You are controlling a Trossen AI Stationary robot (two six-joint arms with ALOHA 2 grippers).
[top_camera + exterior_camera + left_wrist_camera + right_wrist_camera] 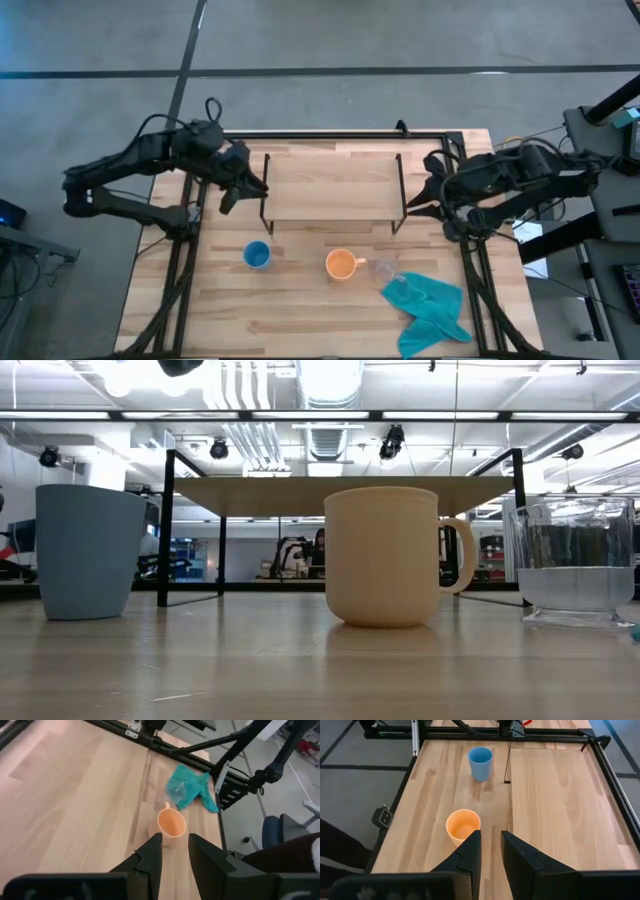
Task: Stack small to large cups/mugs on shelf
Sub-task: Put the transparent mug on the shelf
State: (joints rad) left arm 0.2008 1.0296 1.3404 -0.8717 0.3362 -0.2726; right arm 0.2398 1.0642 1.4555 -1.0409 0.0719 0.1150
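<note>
Three cups stand upright on their bases on the table, near of the shelf: the small blue cup (257,255) (88,550) (480,762), the orange mug (342,264) (385,555) (172,822) (463,826) and the tiny clear glass cup (385,270) (575,565). The shelf (333,185) (340,495) is a low light-wood board on black wire legs, with nothing on it. My left gripper (235,185) (175,847) hovers open at the shelf's left end. My right gripper (432,192) (490,842) hovers open at its right end.
A crumpled teal cloth (432,312) (190,787) lies at the table's near right, just right of the glass cup. The black table frame (330,133) runs along the far edge. Bare wood lies between the cups and the near edge.
</note>
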